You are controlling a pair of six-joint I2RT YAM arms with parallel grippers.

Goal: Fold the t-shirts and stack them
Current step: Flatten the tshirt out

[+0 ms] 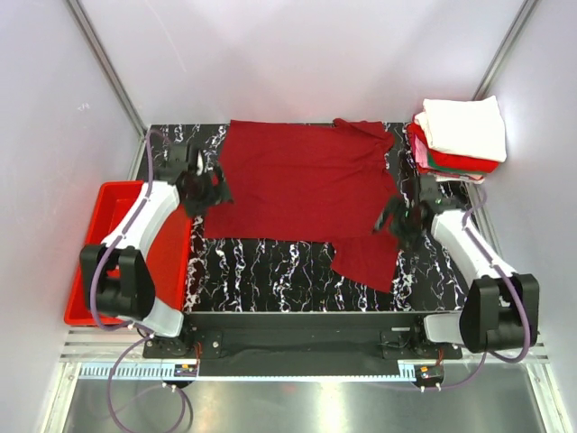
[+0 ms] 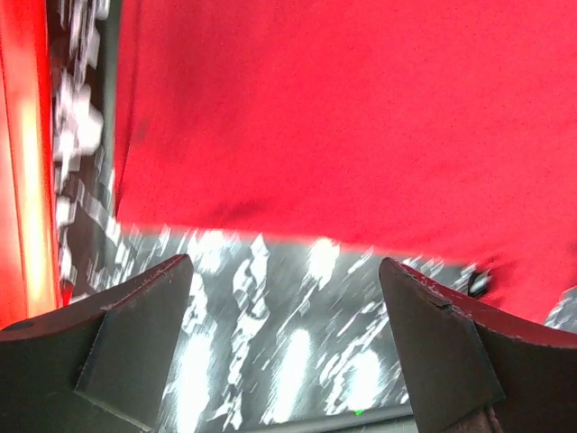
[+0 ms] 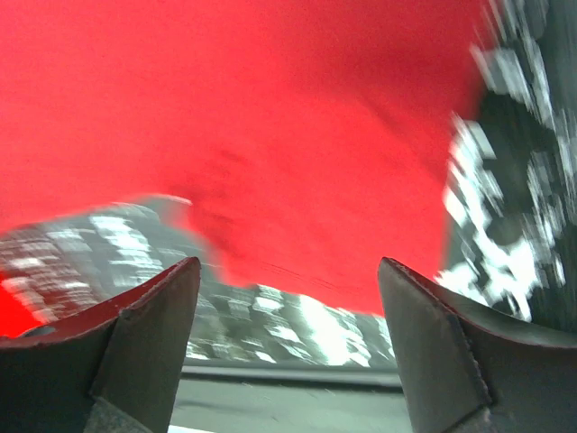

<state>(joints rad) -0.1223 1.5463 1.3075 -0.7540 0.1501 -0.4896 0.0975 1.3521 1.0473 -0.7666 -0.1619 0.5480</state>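
Left end effector [image 2: 284, 271] and right end effector [image 3: 288, 267] gape empty beside t-shirt [image 1: 302, 180]

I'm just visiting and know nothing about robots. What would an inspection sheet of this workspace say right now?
Surface: black marbled table.
Job's things: dark red t-shirt spread flat, unfolded; stack of folded shirts at the far right corner, white on top.
Clutter: red tray left of the table.
Grippers: left gripper open at the shirt's left edge; right gripper open at its right side; both empty.
Cables: purple cables along both arms.
Surroundings: white walls.
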